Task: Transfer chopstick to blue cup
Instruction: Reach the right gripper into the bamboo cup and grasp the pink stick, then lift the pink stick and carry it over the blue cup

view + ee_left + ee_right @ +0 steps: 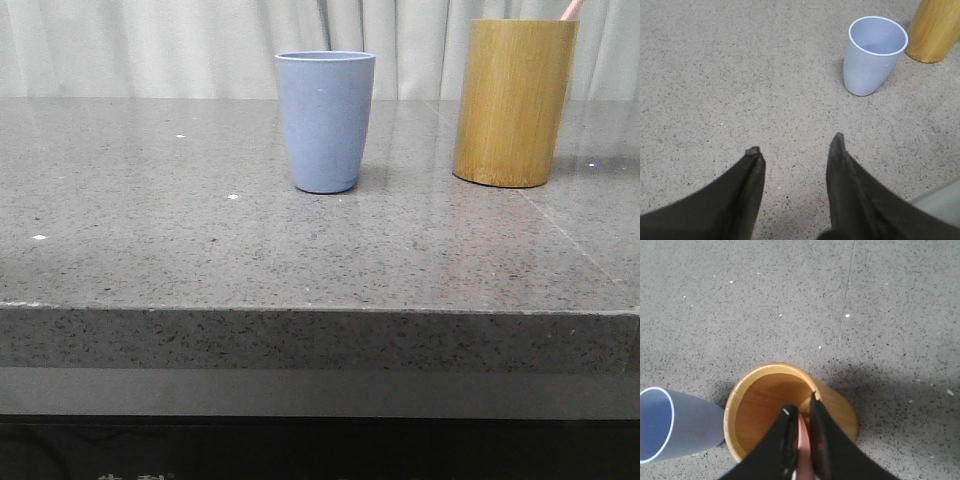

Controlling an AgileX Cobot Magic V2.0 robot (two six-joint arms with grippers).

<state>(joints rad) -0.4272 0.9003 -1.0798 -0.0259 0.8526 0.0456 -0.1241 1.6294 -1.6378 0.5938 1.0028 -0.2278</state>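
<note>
The blue cup (325, 120) stands upright mid-table, with nothing showing inside it (872, 55). To its right a pale pink chopstick (572, 9) pokes out of the taller bamboo cylinder (514, 100). In the right wrist view my right gripper (801, 407) hangs over the cylinder's mouth (747, 410), shut on the chopstick (802, 437), whose pink shaft shows between the fingers. The blue cup (660, 425) stands just beside the cylinder. My left gripper (796, 145) is open over bare table, some way short of the cup, with nothing between its fingers.
The grey speckled stone table (200, 250) has its front edge close to the camera. A pale curtain (150, 40) hangs behind it. The bamboo cylinder (935, 30) stands close beside the blue cup.
</note>
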